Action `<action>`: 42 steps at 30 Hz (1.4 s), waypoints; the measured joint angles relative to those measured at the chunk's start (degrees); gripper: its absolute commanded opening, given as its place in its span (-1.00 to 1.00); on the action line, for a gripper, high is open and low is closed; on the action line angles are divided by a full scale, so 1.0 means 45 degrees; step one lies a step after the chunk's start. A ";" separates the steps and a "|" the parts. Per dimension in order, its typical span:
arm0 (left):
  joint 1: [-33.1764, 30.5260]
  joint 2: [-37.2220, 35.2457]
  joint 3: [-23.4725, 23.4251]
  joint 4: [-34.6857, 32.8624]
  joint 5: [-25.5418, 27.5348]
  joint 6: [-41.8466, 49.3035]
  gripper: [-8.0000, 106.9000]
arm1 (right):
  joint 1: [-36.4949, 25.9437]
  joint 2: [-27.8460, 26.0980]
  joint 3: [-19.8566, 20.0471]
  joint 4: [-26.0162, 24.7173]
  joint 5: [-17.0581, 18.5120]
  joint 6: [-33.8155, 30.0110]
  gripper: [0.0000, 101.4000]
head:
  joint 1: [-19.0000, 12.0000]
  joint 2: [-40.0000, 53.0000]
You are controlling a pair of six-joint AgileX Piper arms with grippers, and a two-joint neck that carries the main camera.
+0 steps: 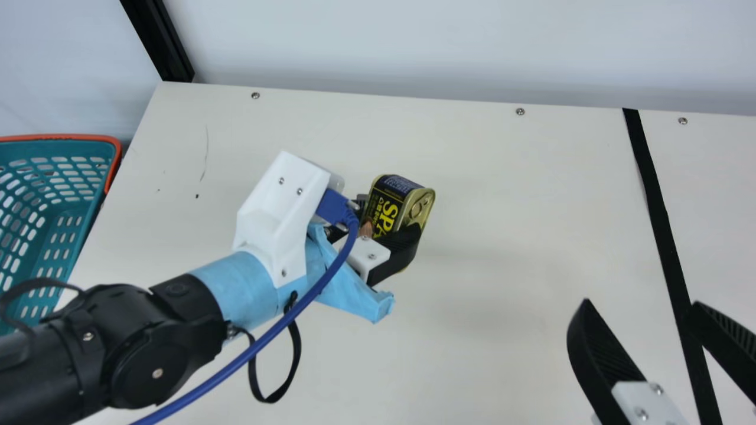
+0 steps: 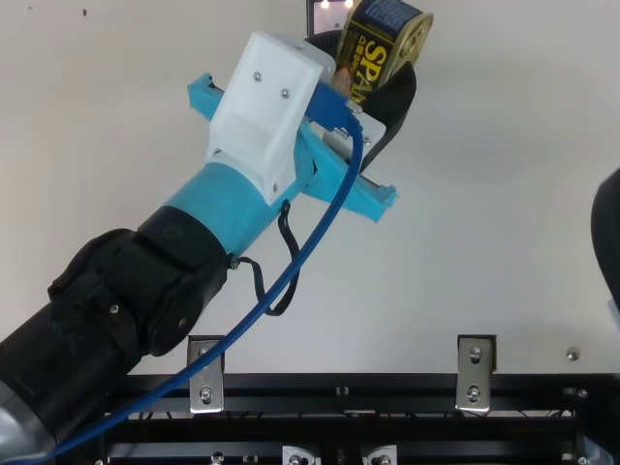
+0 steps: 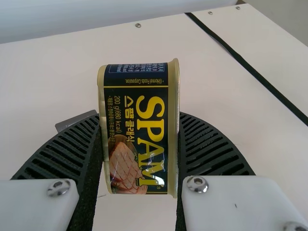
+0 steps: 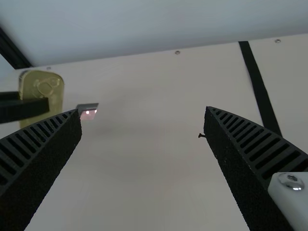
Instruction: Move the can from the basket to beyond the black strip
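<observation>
Cream table (image 1: 502, 248), dark-blue can (image 1: 393, 206), yellow lettering, gold ends, pull ring

Bright main view — faint shadows, dimmer right wrist view

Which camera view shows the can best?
The left wrist view: the can is large there, its label facing the camera, held in the left pincer. Main and top views show label and lid at a slant, partly covered; right wrist view shows the lid, partly behind a finger.

Black arm, looping blue cable.
</observation>
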 measured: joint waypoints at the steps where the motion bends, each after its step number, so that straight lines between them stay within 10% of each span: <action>1: 0.0000 0.0000 0.0000 0.0000 0.0000 0.0000 -0.68 | 0.0142 0.0303 -0.0149 0.0238 -0.0163 0.0071 1.00 | 0.0000 0.0000; 16: 0.0000 0.0000 0.0000 0.0000 0.0000 0.0000 -0.68 | 0.1826 0.4591 -0.1640 0.4536 -0.2290 -0.0744 1.00 | 0.0000 0.0000; 42: 0.0000 0.0000 0.0000 0.0000 0.0000 0.0000 -0.68 | 0.2250 0.9384 -0.3513 1.2380 -0.1755 -0.7561 1.00 | 0.0065 0.0000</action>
